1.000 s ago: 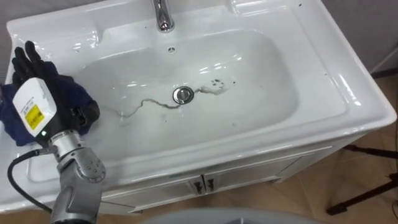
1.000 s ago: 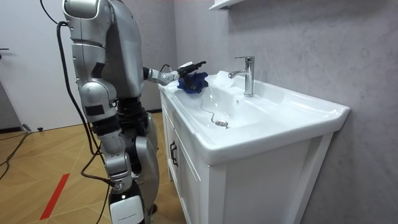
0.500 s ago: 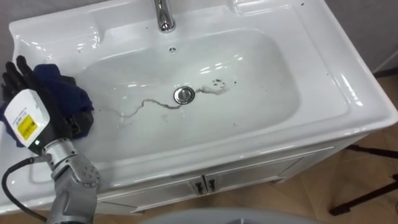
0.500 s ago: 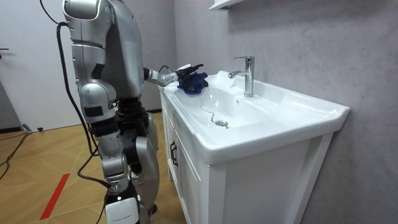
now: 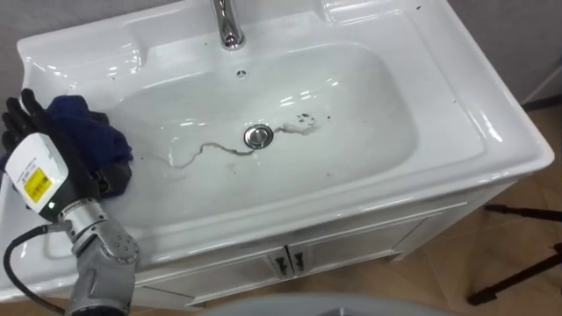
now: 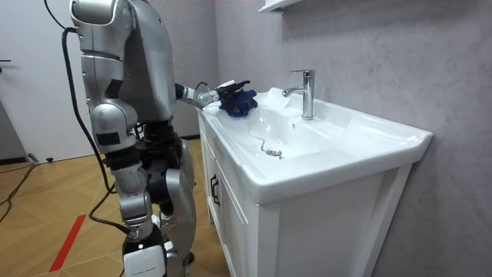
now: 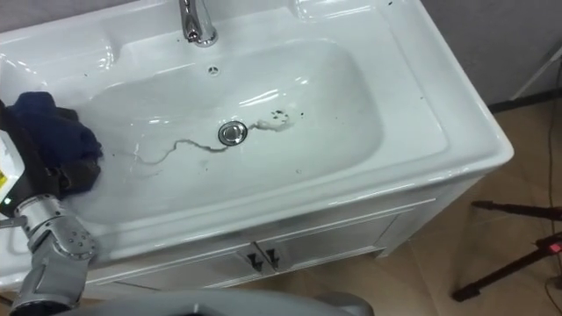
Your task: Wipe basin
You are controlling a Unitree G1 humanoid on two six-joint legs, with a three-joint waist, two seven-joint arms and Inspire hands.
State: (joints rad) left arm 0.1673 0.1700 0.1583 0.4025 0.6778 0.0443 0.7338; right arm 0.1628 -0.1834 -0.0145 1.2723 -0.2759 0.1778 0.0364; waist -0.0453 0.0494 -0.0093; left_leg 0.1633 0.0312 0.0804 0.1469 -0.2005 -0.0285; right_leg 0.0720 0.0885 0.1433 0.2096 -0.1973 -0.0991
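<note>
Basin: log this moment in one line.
left hand on cloth | cloth at left rim of basin | streaks by drain unwiped

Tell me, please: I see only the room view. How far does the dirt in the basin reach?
Observer: A thin grey streak winds from the drain toward the robot's left.
Operator: Is there anything on the other side of the drain?
Observer: Yes, a grey smudge with dark specks lies just right of the drain.
Operator: Does the cloth touch the streak?
Observer: No. The blue cloth lies with the left hand at the basin's left edge, apart from the streak's end.
</note>
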